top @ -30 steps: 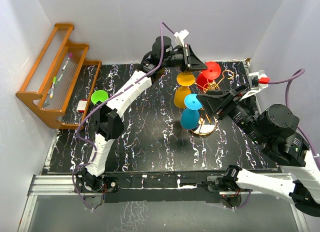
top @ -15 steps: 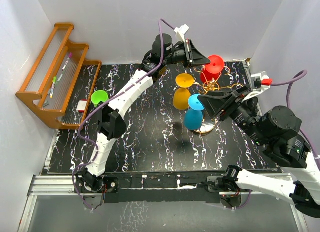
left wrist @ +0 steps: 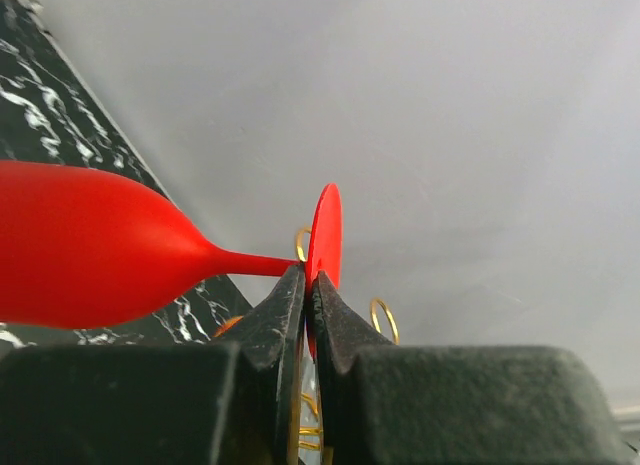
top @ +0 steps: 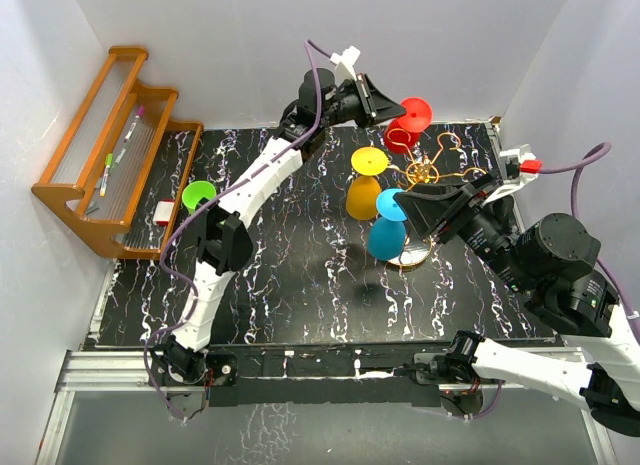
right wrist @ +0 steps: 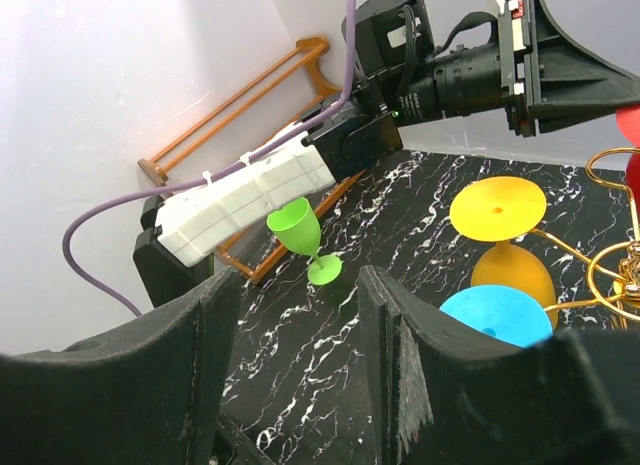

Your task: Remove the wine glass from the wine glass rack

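**Left gripper.** The left gripper [left wrist: 310,285] is closed to a hairline gap. Its fingers [left wrist: 275,315] pinch the red wine glass [left wrist: 90,245] by the edge of its flat foot, with the rest of the disc edge-on just above the fingertips. The glass hangs upside down in the grasp, its bowl pointing away to the left of the wrist view.

**Location of the glass.** In the overhead view the red wine glass [top: 410,120] is at the far side of the table [top: 300,275], near the back wall and just beside the upper loops of the wine glass rack [top: 432,171]. Gold loops show directly behind the foot in the wrist view. It cannot be confirmed whether the foot has fully cleared them.

**Handling.**
- The glass looks like moulded opaque plastic, so it is probably light, rigid and fairly smooth.
- The stem is the narrowest part, but the closed jaws hold the foot itself.
- The bowl hangs below the pinch, so the glass may rotate in the grasp if swung quickly.
- The wire rack is light and may tip if the foot snags a loop.

**Right gripper.** The right gripper [right wrist: 295,370] is half open and holds nothing. It is close to the rack's near side.

**Surroundings.** An orange wine glass [top: 366,180] and a blue wine glass [top: 386,225] hang inverted on the rack. A green wine glass [top: 199,195] stands well apart on the table.
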### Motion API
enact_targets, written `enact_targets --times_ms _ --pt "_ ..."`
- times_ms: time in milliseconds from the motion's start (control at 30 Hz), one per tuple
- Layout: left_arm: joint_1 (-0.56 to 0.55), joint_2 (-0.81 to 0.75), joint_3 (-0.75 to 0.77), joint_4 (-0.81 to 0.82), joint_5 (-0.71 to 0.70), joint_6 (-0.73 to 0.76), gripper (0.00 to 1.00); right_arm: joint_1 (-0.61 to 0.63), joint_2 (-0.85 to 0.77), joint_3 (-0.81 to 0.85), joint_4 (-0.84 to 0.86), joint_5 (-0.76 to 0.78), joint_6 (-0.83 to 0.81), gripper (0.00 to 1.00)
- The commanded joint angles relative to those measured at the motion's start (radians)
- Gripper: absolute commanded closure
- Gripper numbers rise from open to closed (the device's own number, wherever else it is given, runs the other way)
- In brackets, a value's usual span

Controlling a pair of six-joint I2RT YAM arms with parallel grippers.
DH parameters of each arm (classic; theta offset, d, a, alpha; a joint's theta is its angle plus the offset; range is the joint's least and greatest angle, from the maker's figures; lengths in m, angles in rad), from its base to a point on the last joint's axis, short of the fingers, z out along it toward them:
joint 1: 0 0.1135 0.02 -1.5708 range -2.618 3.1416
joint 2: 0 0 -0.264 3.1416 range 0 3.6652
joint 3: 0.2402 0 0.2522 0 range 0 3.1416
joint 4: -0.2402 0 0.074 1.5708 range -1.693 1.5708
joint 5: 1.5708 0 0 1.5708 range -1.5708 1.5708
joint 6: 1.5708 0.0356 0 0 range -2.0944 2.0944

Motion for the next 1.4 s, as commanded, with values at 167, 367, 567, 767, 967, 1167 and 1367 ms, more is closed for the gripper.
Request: enact_targets --times_ms 167,367,567,767,967,1167,1367 --pt "0.165 -0.246 -0.183 0.049 -0.108 0.125 1.0 -0.005 0.038 0.031 0.024 -0.055 -0.016 0.48" --pt "0.243 -0.48 -0.314 -0.065 -0.148 0.289 1.0 -0.005 0.097 0.064 0.018 -0.144 -0.045 0.47" --pt "0.249 -0.831 -0.613 -0.092 -0.058 0.384 1.0 -0.005 0.188 0.146 -0.013 -0.32 -0.092 0.41" --pt "0.252 -1.234 -0.845 -0.293 -0.007 0.486 1.0 -0.005 0.327 0.27 -0.117 -0.552 -0.107 0.39" --pt "0.253 -1.441 -0.901 -0.483 0.086 0.522 1.0 -0.005 0.359 0.267 -0.067 -0.689 -0.132 0.36" --pt "0.253 -1.527 -0.965 -0.606 0.152 0.572 1.0 -0.005 0.448 0.29 0.0 -0.933 -0.133 0.36" --pt "0.253 -1.566 -1.008 -0.65 0.16 0.6 1.0 -0.004 0.5 0.287 0.029 -0.944 -0.117 0.37"
